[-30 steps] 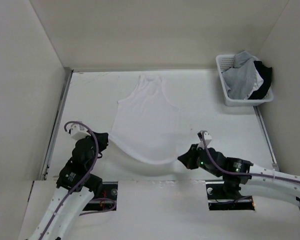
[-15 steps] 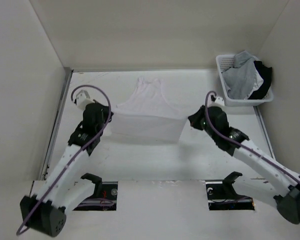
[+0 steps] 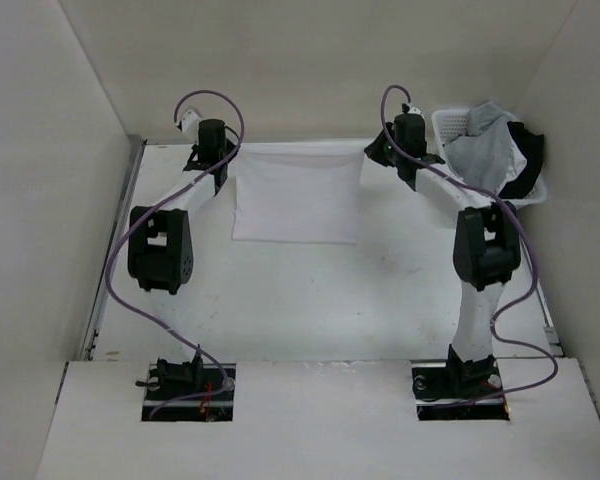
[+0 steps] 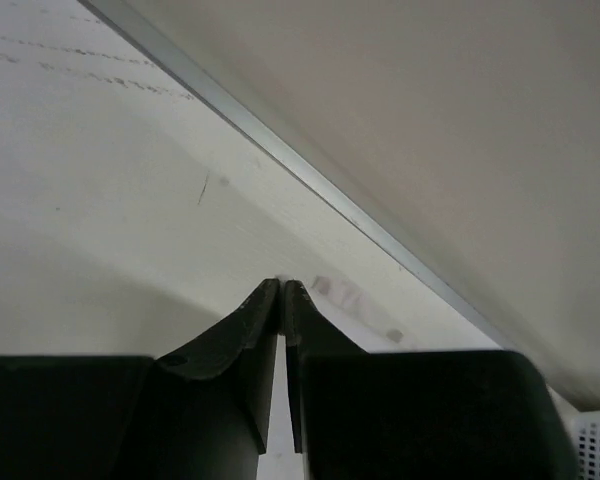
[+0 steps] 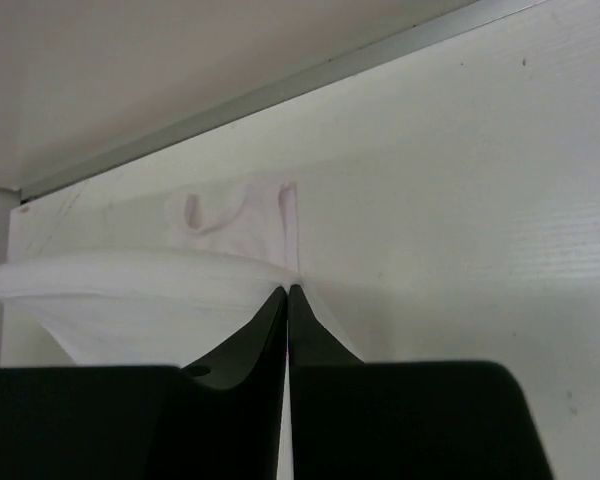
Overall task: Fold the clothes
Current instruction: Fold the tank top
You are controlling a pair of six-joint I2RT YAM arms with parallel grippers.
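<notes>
White tabletop nearest me, both arms stretched across it. Past mid-table the T-shirt is a rectangle with its far edge held up off the table. At its far right corner I see the right gripper, jaws pressed together, pinching the edge. At the far left corner the left gripper shows only a hairline slit; I can't tell whether cloth is in it. The basket of garments sits far right.

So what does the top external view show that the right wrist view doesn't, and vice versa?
Top external only: the left arm, the white soft-fabric shirt as a folded rectangle, the white plastic basket with a grey garment and a black garment. Right wrist only: the right gripper shut on the shirt's edge, a strap loop beyond. Both: shirt, white table.
</notes>
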